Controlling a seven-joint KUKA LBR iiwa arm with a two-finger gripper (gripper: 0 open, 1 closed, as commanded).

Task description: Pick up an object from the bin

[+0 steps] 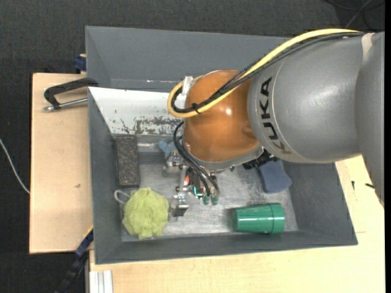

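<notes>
My gripper [195, 202] hangs below the orange wrist cover, low over the bin floor near the middle. Its two fingers stand apart, open, with bare floor between them. A yellow-green mesh pouf [145, 212] lies at the front left, just left of the left fingertip [181, 209]; I cannot tell whether they touch. A green cylinder [259, 218] lies on its side at the front right, a little right of the gripper. A small blue piece [165, 146] shows behind the gripper, partly hidden by the arm.
A dark grey rectangular sponge block [127, 160] lies along the left wall. A blue soft thing [274, 177] sits at the right, partly under the arm. The arm and its cover hide the bin's middle and back right.
</notes>
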